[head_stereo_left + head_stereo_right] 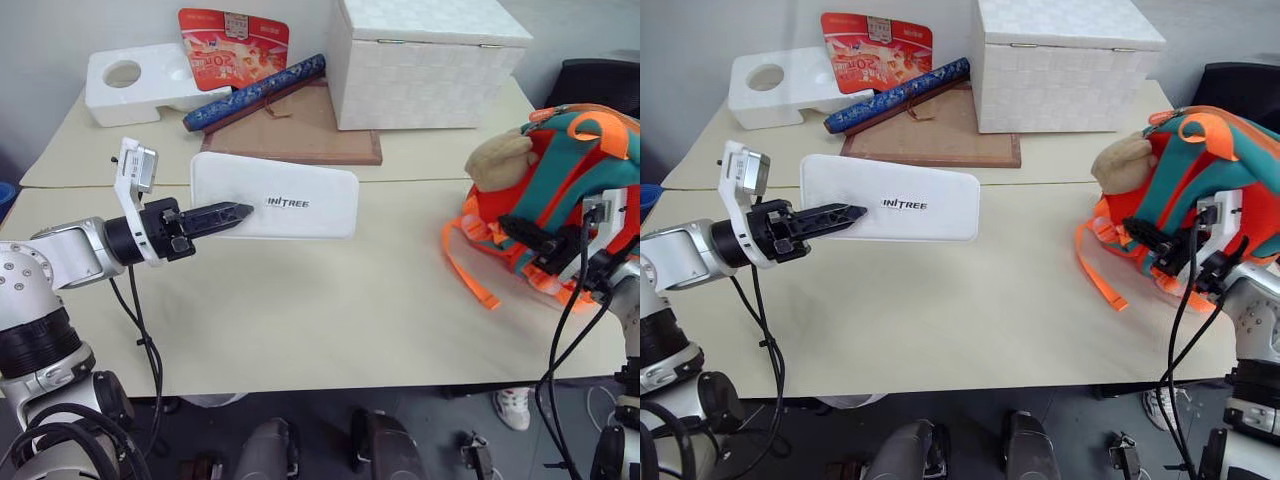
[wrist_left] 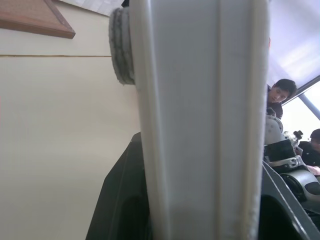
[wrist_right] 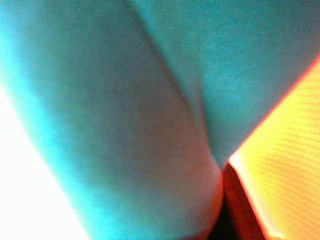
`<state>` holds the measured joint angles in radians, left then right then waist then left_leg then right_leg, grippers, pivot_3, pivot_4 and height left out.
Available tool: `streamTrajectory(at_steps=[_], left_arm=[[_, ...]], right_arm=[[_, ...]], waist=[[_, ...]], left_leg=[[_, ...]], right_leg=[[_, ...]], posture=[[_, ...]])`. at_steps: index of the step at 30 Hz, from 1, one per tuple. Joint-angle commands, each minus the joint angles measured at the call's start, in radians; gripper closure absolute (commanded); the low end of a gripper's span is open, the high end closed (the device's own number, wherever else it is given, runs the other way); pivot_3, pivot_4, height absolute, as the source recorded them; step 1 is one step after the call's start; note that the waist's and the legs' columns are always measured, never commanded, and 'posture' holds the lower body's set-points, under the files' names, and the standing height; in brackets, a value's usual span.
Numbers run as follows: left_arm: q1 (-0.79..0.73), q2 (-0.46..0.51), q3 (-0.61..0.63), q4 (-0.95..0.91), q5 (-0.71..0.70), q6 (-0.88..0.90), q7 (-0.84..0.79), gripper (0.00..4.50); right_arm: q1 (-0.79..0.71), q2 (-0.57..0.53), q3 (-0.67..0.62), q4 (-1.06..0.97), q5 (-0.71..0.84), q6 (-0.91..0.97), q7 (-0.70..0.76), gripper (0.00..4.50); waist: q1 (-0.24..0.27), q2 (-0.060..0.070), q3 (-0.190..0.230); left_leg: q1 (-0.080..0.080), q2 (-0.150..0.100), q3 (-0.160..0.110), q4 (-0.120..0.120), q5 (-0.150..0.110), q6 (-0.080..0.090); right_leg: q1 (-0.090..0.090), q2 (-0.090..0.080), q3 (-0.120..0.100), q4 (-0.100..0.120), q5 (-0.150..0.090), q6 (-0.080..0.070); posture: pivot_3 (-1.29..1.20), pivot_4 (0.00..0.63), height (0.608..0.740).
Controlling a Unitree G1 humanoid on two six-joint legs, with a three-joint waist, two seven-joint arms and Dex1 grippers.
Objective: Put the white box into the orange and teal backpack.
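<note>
Fingers of the left gripper (image 1: 232,214) pinch one end of the white box (image 1: 290,200), holding it up over the table (image 1: 330,300). Right gripper (image 1: 525,237) fingers press against the orange and teal backpack (image 1: 560,160); I cannot tell if they grip it.

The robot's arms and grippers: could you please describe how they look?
Both arms have silver-grey metal links with black joints. The left gripper has two tapered black fingers and a white bracket carrying a small camera. The right gripper is black too. Loose black cables trail along each arm.
</note>
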<state>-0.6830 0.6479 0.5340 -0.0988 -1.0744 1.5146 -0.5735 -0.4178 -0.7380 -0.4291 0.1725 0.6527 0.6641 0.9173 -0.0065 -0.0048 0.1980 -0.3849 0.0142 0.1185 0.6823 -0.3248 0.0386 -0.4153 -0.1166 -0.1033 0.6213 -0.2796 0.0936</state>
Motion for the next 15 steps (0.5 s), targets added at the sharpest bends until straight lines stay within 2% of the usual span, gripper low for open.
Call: streamTrajectory(at_steps=[1, 6, 10, 15], left_arm=[[0.006, 0.041, 0.003, -0.006, -0.016, -0.066, -0.049, 3.09], [-0.025, 0.089, -0.01, 0.045, -0.008, -0.151, -0.11, 3.09], [-0.093, 0.121, -0.025, 0.093, -0.001, -0.243, -0.175, 3.09], [-0.117, 0.136, -0.053, 0.117, 0.011, -0.334, -0.258, 3.09]], right_arm=[[-0.007, -0.039, 0.039, -0.136, 0.088, 0.061, 0.106, 4.5], [0.02, -0.107, 0.086, -0.291, 0.202, 0.195, 0.216, 4.5], [0.051, -0.21, 0.055, -0.492, 0.421, 0.35, 0.321, 4.5], [0.063, -0.322, 0.026, -0.61, 0.572, 0.415, 0.395, 4.5]], waist=[[-0.001, 0.0, 0.0], [0.005, 0.0, 0.0], [0.006, 0.0, 0.001], [0.006, 0.0, 0.0]], left_leg=[[0.0, 0.001, 0.0, 0.0, 0.0, 0.0], [0.0, 0.002, 0.0, 0.0, 0.0, -0.001], [-0.003, 0.001, 0.0, 0.0, 0.0, -0.001], [-0.003, 0.001, 0.0, 0.0, -0.001, -0.001]], right_leg=[[0.0, 0.0, 0.0, 0.0, 0.0, 0.0], [-0.001, 0.0, 0.0, 0.0, -0.001, -0.001], [-0.003, 0.0, 0.0, 0.0, -0.001, -0.001], [-0.003, -0.002, 0.0, -0.002, -0.001, -0.001]], posture=[[0.0, 0.15, 0.74], [0.0, 0.15, 0.74], [0.0, 0.15, 0.74], [0.0, 0.15, 0.74]])
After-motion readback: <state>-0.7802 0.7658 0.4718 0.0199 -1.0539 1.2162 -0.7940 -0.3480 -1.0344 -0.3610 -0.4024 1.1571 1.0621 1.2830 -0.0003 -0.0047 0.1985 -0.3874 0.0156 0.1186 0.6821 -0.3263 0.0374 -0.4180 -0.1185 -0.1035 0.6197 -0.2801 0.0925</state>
